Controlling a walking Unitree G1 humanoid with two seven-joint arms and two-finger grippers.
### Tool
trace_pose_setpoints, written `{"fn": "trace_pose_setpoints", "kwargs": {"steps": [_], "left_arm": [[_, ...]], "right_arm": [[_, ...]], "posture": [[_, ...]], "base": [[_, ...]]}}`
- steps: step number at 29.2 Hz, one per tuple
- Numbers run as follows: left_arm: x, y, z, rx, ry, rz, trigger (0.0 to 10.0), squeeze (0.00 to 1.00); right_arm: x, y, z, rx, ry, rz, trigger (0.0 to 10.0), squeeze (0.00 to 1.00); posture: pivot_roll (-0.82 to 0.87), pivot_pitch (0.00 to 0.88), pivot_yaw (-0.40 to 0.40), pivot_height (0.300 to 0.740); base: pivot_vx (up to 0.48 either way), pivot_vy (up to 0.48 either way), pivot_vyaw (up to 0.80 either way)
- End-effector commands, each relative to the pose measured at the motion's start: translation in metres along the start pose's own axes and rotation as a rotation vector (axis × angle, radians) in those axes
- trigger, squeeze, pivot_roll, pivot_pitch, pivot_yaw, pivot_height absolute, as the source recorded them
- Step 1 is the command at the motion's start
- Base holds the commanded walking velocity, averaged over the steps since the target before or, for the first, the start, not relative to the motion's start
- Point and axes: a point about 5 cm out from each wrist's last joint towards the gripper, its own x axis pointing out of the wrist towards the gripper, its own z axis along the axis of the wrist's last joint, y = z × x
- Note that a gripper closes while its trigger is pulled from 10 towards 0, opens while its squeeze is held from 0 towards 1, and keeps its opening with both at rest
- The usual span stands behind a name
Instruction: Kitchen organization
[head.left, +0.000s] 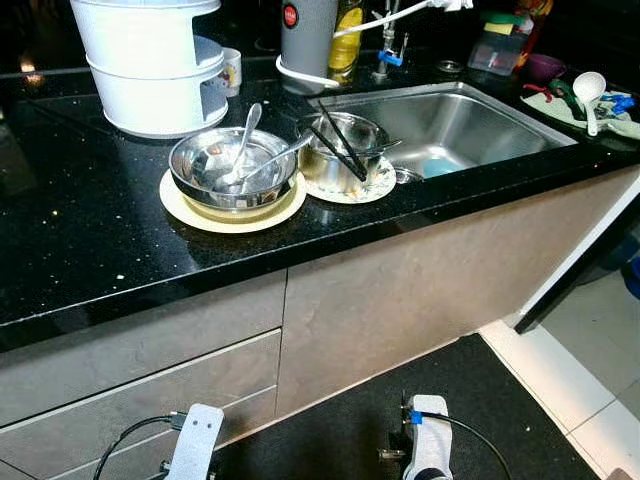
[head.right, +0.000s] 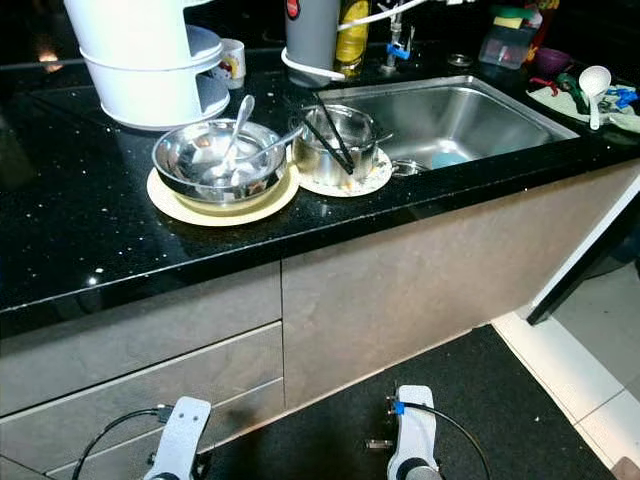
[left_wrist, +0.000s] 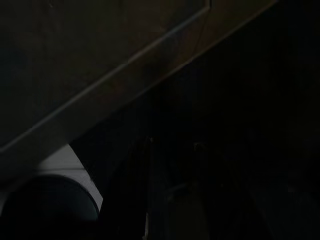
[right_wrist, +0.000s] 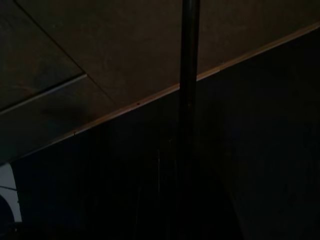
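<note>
On the black counter (head.left: 90, 230) a steel bowl (head.left: 200, 175) holding two spoons (head.left: 246, 130) rests on a cream plate (head.left: 185, 205). Right beside it, a smaller steel bowl (head.left: 352, 128) with black chopsticks (head.left: 340, 148) across it stands on a patterned plate (head.left: 378, 186) at the sink's near left corner. The steel sink (head.left: 470, 120) has a blue item (head.left: 440, 167) at its bottom. Both arms hang idle low in front of the cabinets: the left arm (head.left: 195, 440) and the right arm (head.left: 428, 445). The wrist views are very dark, with cabinet fronts faintly visible.
At the back stand a white tiered container (head.left: 150, 60), a mug (head.left: 231, 70), a grey cylinder appliance (head.left: 307, 35), a yellow bottle (head.left: 347, 45) and the tap. A white ladle (head.left: 590, 92) lies right of the sink. Drawers (head.left: 130, 390) are below; a dark mat (head.left: 350, 420) and tiles (head.left: 590, 340) cover the floor.
</note>
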Motion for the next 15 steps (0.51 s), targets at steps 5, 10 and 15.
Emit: {"fn": "trace_pose_setpoints", "kwargs": {"steps": [5,10,15], "left_arm": [[0.001,-0.003,-0.003,-0.043,-0.045,-0.003,10.0,0.00],[0.001,-0.002,0.003,-0.050,-0.111,0.017,10.0,0.00],[0.002,-0.012,-0.008,-0.060,0.008,-0.106,10.0,0.00]], "right_arm": [[-0.005,0.002,-0.014,0.047,0.046,0.004,10.0,0.00],[-0.005,0.006,-0.016,0.036,0.055,0.035,10.0,0.00],[-0.004,0.009,-0.014,0.000,0.048,0.043,10.0,0.00]], "posture": [[-0.05,0.112,-0.024,0.740],[-0.05,0.110,-0.020,0.740],[-0.05,0.108,-0.023,0.740]], "base": [[0.000,0.000,0.00],[0.000,0.000,0.11],[0.000,0.000,0.80]]}}
